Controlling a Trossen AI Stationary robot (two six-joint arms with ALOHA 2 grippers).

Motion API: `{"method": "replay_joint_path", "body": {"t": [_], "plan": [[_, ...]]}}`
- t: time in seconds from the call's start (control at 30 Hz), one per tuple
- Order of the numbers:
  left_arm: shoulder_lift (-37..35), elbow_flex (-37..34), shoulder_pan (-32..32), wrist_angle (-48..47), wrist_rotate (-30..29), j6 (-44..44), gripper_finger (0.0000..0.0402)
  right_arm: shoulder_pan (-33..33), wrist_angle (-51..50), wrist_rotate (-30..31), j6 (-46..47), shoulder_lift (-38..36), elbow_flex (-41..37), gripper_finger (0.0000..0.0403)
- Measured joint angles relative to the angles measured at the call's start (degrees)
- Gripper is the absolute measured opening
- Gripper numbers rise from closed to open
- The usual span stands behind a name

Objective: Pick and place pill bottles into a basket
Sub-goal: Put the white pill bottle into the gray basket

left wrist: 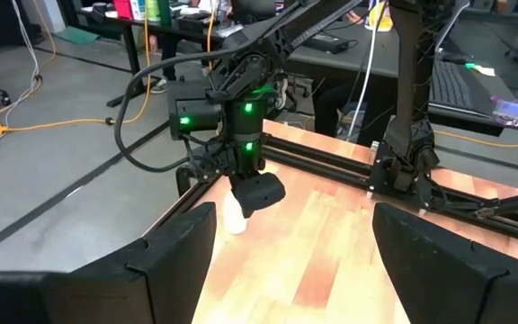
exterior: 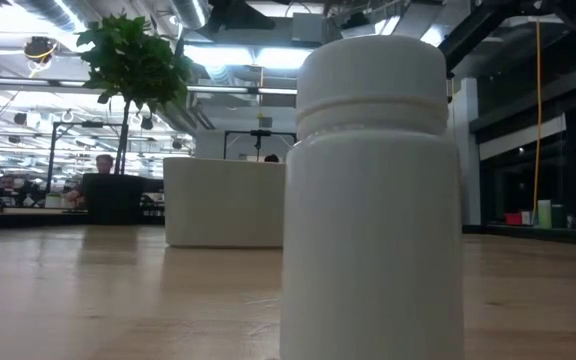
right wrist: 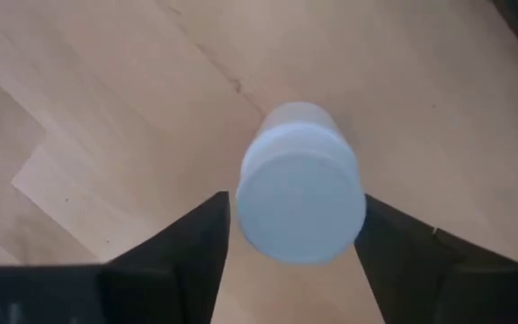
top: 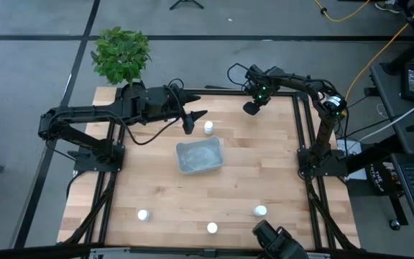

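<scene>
Pill bottle (right wrist: 301, 183) upright between spread fingers of right pincer (right wrist: 290, 247), untouched.

Overhead camera looks straight down on the worktop (top: 264, 180); low camera sits level, nearly against one bottle (exterior: 373, 200); right wrist camera faces down, the left forward, seeing the right end effector (left wrist: 257, 191).

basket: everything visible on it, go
The basket is a shallow rectangular tray with rounded corners, pale blue-grey and translucent-looking, like thin plastic. It sits flat near the middle of the wooden table, slightly skewed to its edges. No bottle shows inside. Nothing touches it; the nearest pill bottle stands apart just beyond its far rim.
</scene>
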Motion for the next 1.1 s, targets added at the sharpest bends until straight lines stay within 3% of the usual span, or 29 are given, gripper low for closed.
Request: {"method": "replay_joint_path", "body": {"t": [0.53,0.63,0.8,0.93,1.1], "plan": [[0.0,0.0,0.0,0.0,0.0,-0.8,0.0292,0.7,4.1,0.1,0.3,0.0,0.0,0.0243],[0.0,0.0,0.0,0.0,0.0,-0.7,0.0292,0.9,4.1,0.1,0.3,0.0,0.0,0.0221],[0.0,0.0,0.0,0.0,0.0,-0.7,0.0292,1.8,3.9,0.4,0.1,-0.2,0.1,0.0151],[0.0,0.0,0.0,0.0,-1.0,-0.6,0.0292,3.3,2.3,0.1,0.0,-0.2,0.5,0.0149],[-1.2,0.0,1.0,-4.7,-7.0,2.7,0.0292,6.9,-3.5,-0.5,-0.3,-0.4,3.5,0.0149]]}}
